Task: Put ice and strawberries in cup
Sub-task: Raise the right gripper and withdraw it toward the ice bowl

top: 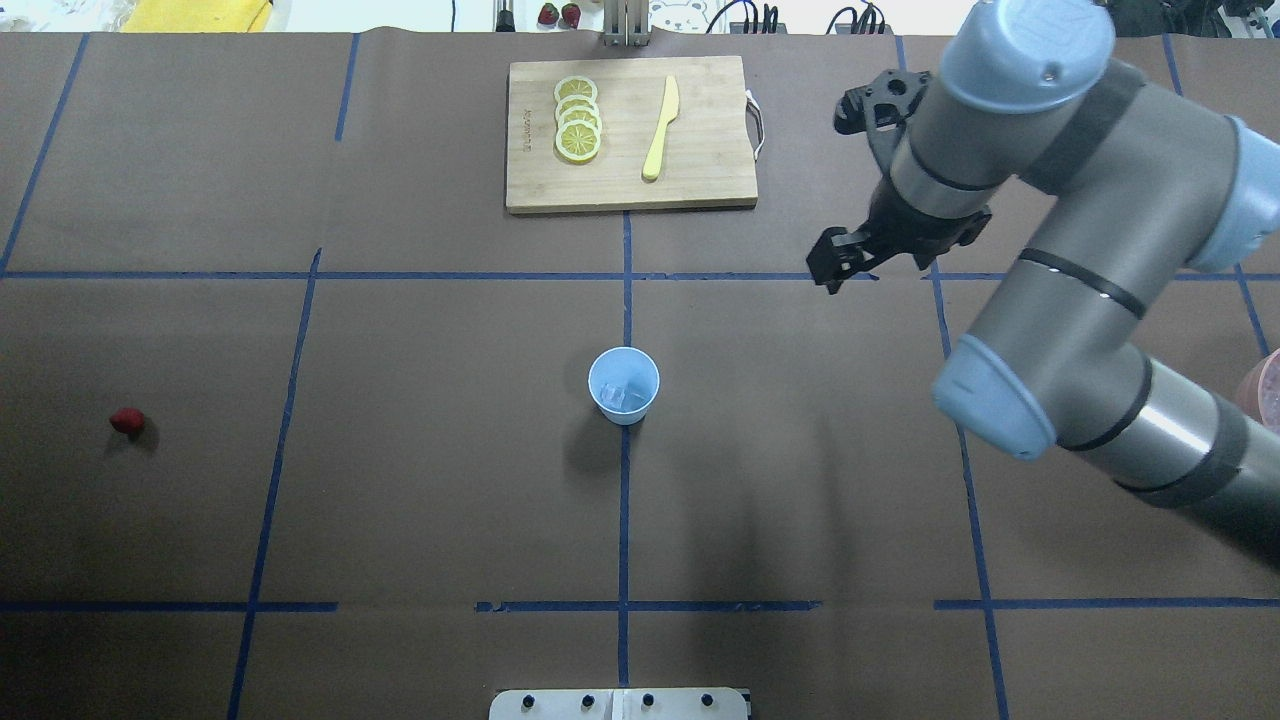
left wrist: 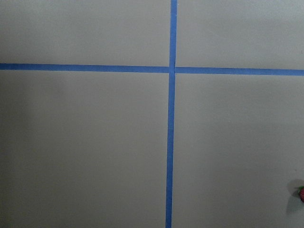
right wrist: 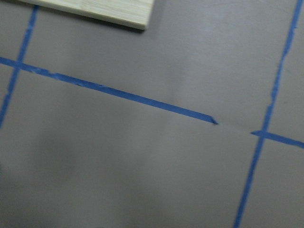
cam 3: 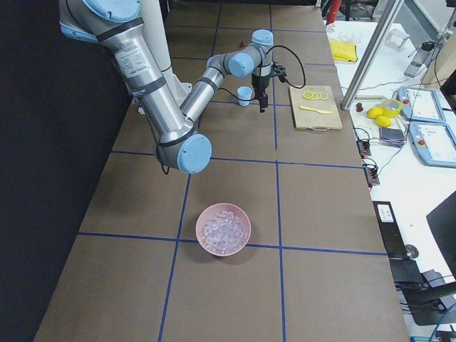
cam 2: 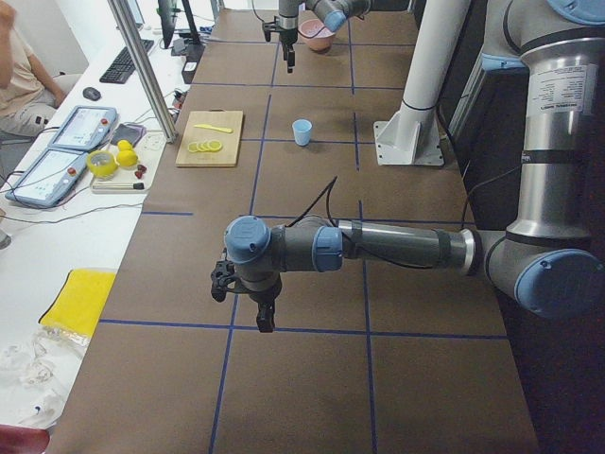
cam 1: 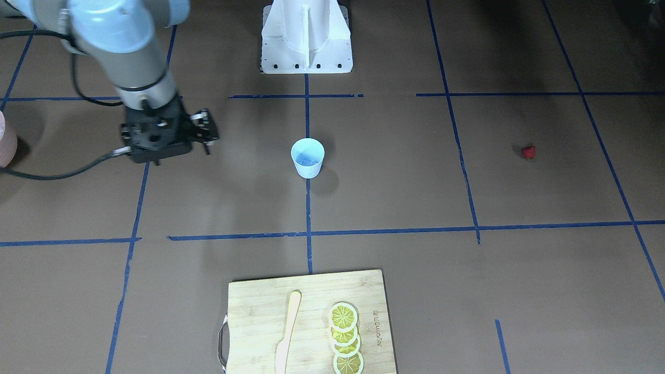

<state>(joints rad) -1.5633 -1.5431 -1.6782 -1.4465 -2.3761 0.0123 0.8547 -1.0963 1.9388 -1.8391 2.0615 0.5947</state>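
Nearest the robot, the white mounting base (top: pixel 620 703) sits at the table's near edge, on the centre tape line. Farther out, in the middle of the brown table (top: pixel 430 480), the cup (top: pixel 623 385) stands upright on that same blue line. There is ice (top: pixel 620 397) in its bottom (at least one clear cube shows from overhead, but they cannot be counted). Far to the left, at about the same depth, the strawberry (top: pixel 127 421) lies alone on the bare table, well apart from the cup. At the right end, a pink bowl (cam 3: pixel 224 229) heaped with more ice sits on the table, also well apart from the cup.

The left gripper (cam 2: pixel 266 320) hangs fingers-down over a crossing of tape lines at the table's left end. Only the side view catches it, so I cannot tell whether its fingers are parted or together. The strawberry shows at the very edge of its wrist view.

The right gripper (top: pixel 835 265) hangs fingers-down to the right of the cup and somewhat farther out, well apart from it. Its fingertips are too small and dark to tell whether they are parted or together.

Farthest out, the cutting board (top: pixel 700 190) lies at the far edge. A row of overlapping lemon slices (top: pixel 578 125) lies on its left half and a pale yellow knife (top: pixel 660 130) on its right half.
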